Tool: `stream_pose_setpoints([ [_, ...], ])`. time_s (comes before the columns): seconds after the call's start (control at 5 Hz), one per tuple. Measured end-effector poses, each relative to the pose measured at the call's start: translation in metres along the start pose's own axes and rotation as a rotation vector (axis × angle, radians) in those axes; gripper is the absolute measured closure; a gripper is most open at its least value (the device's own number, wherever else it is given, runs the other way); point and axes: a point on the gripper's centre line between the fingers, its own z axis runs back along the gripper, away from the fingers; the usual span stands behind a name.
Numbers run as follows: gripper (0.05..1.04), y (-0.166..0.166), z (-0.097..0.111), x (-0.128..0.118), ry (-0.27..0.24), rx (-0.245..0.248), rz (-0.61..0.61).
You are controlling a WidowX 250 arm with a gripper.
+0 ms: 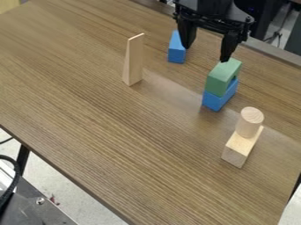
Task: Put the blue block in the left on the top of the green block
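We see the claw [206, 53] hanging over the far part of the wooden table [117, 145], with its two fingers spread wide apart. We see nothing held between them.

Just beside the finger on our left is the lone blue block [176, 50], partly hidden by that finger. It sits on the table, and we think this is the one we need. By the other finger, a bit nearer to us, is the green block [221, 78]. It lies on top of the bottom blue block [217, 99], so the two make a little tower.

We think our job now is to get the lone blue block, as it is not on the green one yet. Next, we need to move the claw over to it, go down with one finger on each side, and squeeze. Then we lift it high, bring it over the green block and set it down gently. If we swing too low, we could bump the tower.

Farther out, on our left, a tall wooden wedge [133, 61] stands up. Out toward us, on the right, a wooden cylinder [249, 122] stands on a plain wooden block [240, 150].
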Motion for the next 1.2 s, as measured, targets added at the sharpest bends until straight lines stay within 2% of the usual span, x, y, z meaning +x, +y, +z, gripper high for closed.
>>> stream_pose_setpoints([
  [0.2, 0.084, 0.001, -0.010, -0.005, 0.033, 0.005, 0.000],
  [0.4, 0.084, 0.009, -0.011, -0.003, 0.046, -0.001, 0.031],
  [0.8, 0.084, 0.036, -0.023, 0.025, 0.032, 0.013, 0.129],
  [1.2, 0.084, 0.053, -0.034, 0.052, -0.003, 0.028, 0.198],
])
